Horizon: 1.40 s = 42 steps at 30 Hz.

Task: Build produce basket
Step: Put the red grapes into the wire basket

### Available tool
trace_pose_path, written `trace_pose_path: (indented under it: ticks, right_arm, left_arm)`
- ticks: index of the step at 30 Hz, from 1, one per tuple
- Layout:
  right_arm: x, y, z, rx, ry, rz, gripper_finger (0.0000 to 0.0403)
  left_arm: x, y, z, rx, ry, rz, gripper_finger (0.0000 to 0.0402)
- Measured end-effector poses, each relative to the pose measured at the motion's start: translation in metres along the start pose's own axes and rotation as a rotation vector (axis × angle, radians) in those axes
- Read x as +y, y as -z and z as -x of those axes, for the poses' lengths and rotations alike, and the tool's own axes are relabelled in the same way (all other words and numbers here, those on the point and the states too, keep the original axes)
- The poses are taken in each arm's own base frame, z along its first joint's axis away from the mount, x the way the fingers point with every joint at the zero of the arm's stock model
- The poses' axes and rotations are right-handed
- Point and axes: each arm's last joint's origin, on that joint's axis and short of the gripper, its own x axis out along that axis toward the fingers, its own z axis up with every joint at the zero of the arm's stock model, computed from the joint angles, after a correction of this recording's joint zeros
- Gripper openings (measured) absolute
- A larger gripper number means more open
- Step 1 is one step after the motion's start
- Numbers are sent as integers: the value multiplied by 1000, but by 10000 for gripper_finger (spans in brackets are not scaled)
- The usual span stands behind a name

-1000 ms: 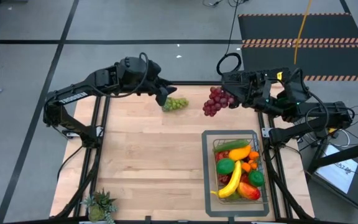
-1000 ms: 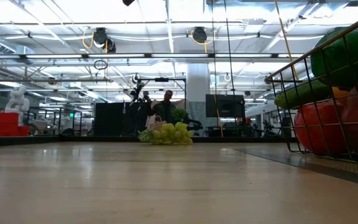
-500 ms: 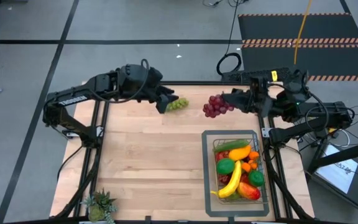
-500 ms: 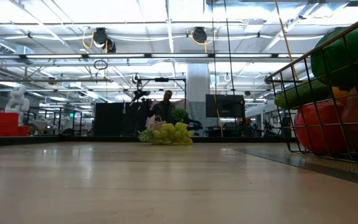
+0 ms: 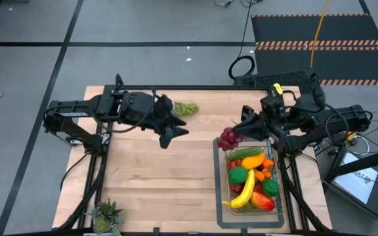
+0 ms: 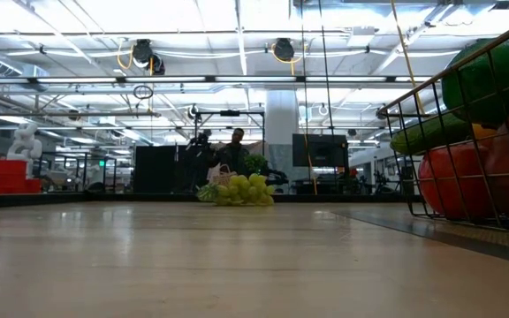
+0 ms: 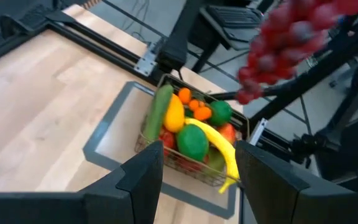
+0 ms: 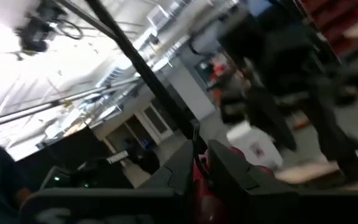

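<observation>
The wire-mesh basket stands on a flat grey tray at the table's right and holds a banana, cucumber, oranges and other produce. It also shows in the left wrist view and at the right of the low view. A green grape bunch lies on the table near the far edge, seen too in the low view. My right gripper is shut on a red grape bunch over the basket's far-left corner. My left gripper, open and empty, hovers near the table's middle, on the near side of the green grapes. My right gripper pinches the red grape bunch between its two fingers; a bit of red shows in the gap. The fingers reach in from the table's right, about level. The bunch hangs below them, lifted clear of table and basket.
A spiky potted plant stands at the near-left corner. Bare wood lies between the left arm and the tray. A cable loop lies on the floor beyond the far edge. A person shows far off in the room.
My right gripper carried the red grapes from the far edge toward the near edge, ending over the basket's far-left corner. My left gripper drew back from beside the green grapes toward the table's middle and near side. The green grapes stayed where they lay.
</observation>
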Motion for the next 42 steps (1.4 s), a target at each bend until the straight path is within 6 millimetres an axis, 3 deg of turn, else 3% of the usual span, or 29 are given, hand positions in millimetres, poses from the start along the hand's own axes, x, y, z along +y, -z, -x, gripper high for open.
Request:
trace_pose_path:
  ticks: [6, 11, 18, 25, 36, 42]
  right_arm:
    - [3, 15, 2, 108, 56, -213, 35]
    - [10, 33, 16, 280, 126, -360, 35]
    - [17, 51, 41, 480, 228, -466, 35]
    - [20, 69, 49, 624, 298, -484, 35]
    - [15, 117, 56, 725, 351, -654, 35]
    - [16, 136, 52, 680, 253, -805, 35]
  left_arm:
    - [-13, 8, 1, 20, 32, -14, 202]
    - [-14, 9, 1, -4, -5, 8, 202]
    - [-13, 5, 1, -68, -41, 135, 202]
    - [-26, 7, 3, -125, -7, 117, 202]
    - [-35, 12, 5, -175, -38, 184, 202]
    - [-42, 17, 7, -160, -14, 203, 202]
